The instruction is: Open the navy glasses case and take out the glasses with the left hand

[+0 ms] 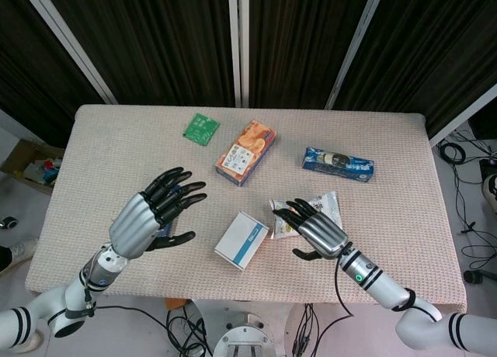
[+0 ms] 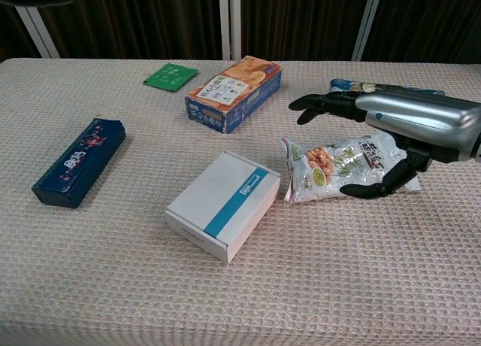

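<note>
The closed navy glasses case [image 2: 70, 162] lies on the table [image 1: 404, 217] beneath the left hand [image 1: 151, 213], whose spread fingers [image 1: 182, 194] hold nothing.

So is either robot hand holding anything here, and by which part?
Nothing is held. The left robot hand hovers with fingers spread above the closed navy rectangular glasses case; the right robot hand is open over the printed foil snack bag.

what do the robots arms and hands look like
Both hands, left hand and right hand, have a brushed silver back and glossy black jointed fingers. The arms are white with black bands near the wrists. The right wrist shows a small green light, and a thin black cable runs along each forearm.
</note>
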